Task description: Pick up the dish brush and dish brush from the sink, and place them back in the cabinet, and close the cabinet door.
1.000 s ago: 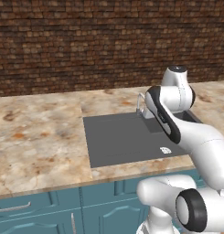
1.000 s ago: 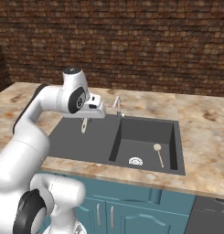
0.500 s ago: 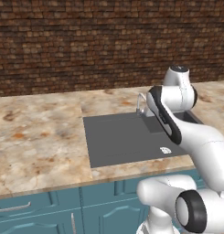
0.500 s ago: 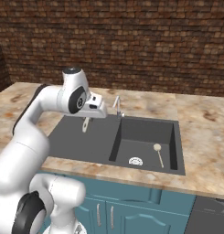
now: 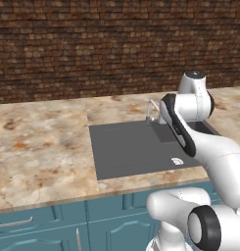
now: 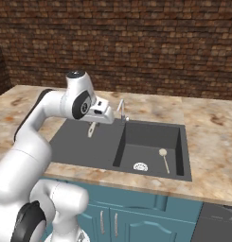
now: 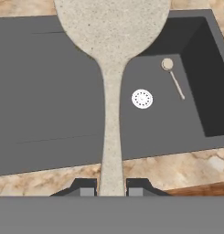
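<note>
Jaws pinched on my dish brush (image 7: 111,137) handle end, head at frame top; looks light, stiff. Second brush (image 6: 163,158) in sink (image 6: 89,151), lower right: I'd grip mid-handle.

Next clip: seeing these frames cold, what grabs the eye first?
The beige dish brush held in the gripper, its round head looming large in the hand view above the dark sink. A second dish brush lies on the basin floor right of the round drain. Behind runs a brick wall.
</note>
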